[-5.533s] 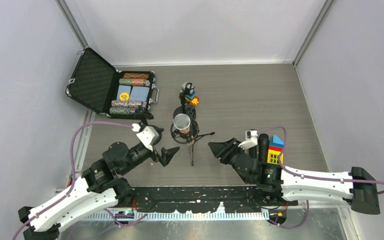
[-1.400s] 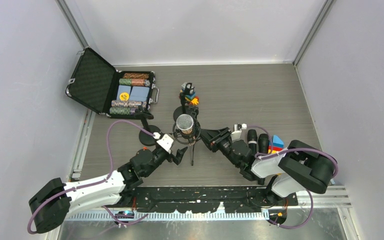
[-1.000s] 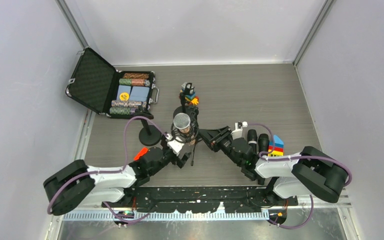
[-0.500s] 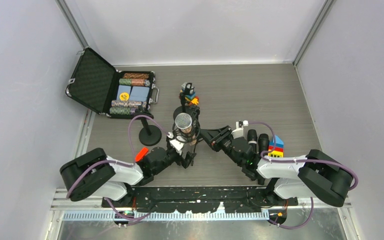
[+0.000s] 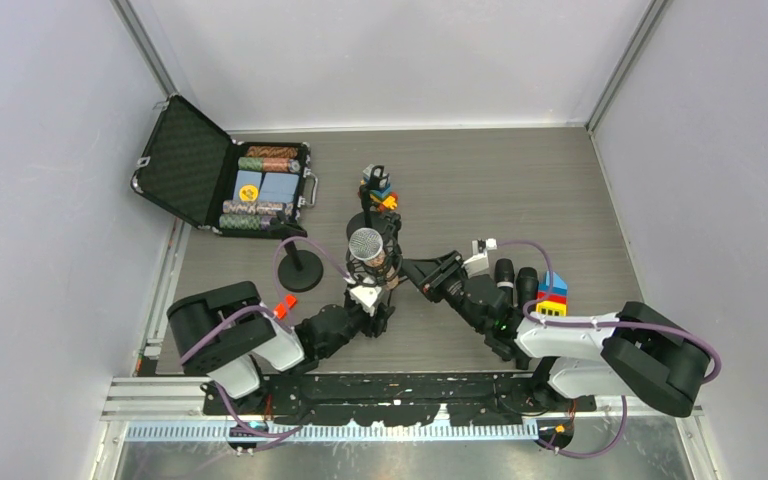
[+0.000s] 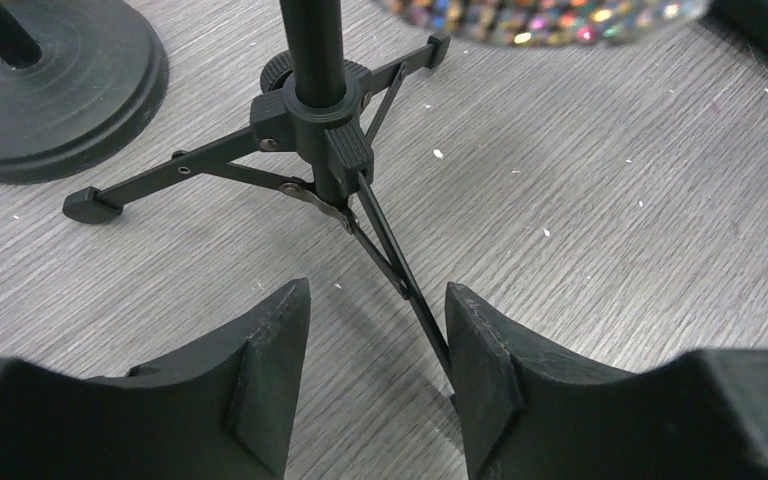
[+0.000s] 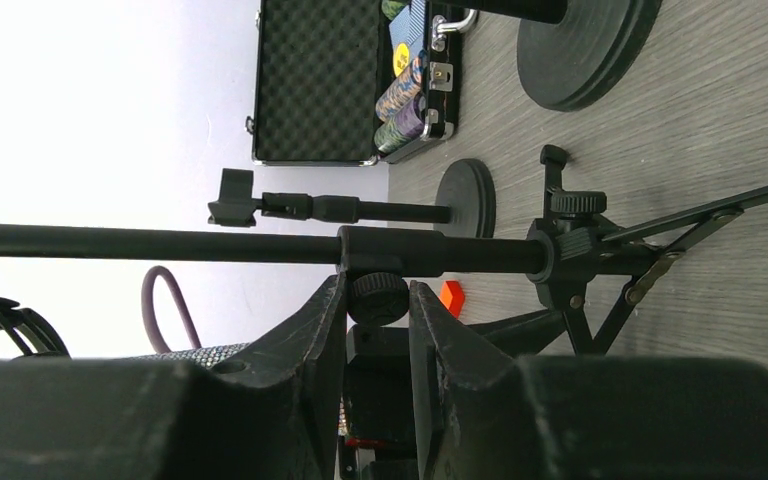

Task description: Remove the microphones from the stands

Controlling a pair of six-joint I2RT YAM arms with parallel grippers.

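Two grippers meet at the stand point(image 6: 312, 120). The left gripper point(image 6: 375, 325) has its fingers spread, straddling one tripod leg point(image 6: 392, 255). The right gripper point(image 7: 376, 292) pinches the pole's clamp knob point(image 7: 378, 298). The microphone point(image 5: 365, 243) sits in the stand's top mount, at 12 o'clock from the left gripper, mid-way across the table point(image 5: 480, 190).

Your left claw point(image 5: 378, 312) has swung in from 8 o'clock to straddle the near leg point(image 6: 392, 262) of the black tripod microphone stand point(image 6: 312, 110), jaws narrowing. Your right claw point(image 5: 420, 273) closed in from 4 o'clock onto its pole.
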